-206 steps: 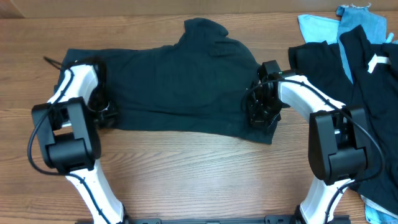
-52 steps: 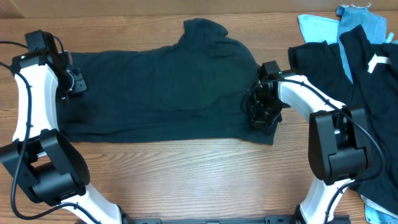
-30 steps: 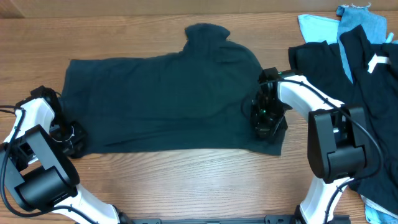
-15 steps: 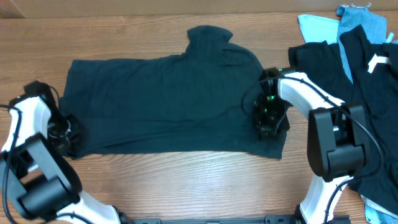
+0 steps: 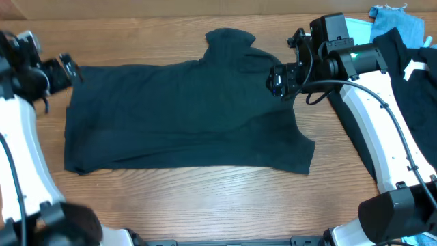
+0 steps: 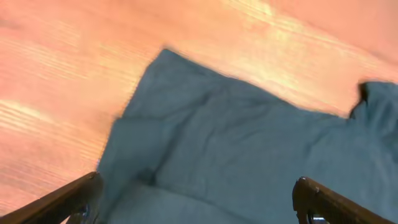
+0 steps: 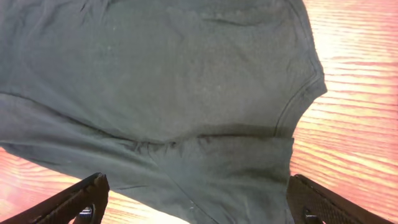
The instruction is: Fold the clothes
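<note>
A dark T-shirt, one of the clothes, lies spread flat on the wooden table with a sleeve pointing to the back. My left gripper hangs open over the shirt's back left corner, holding nothing. In the left wrist view the shirt fills the space below the wide-apart fingers. My right gripper is open too, raised above the shirt's right side. Its wrist view shows the shirt's body and hem beneath the gripper, with nothing between the fingers.
A pile of other clothes lies at the right: black garments with a white mark and light blue pieces behind them. Bare wooden table runs along the front.
Both grippers have opened and let go of the shirt's lower corners. The left arm has swung up to the back left, the right arm up and back right. The shirt lies flat.
</note>
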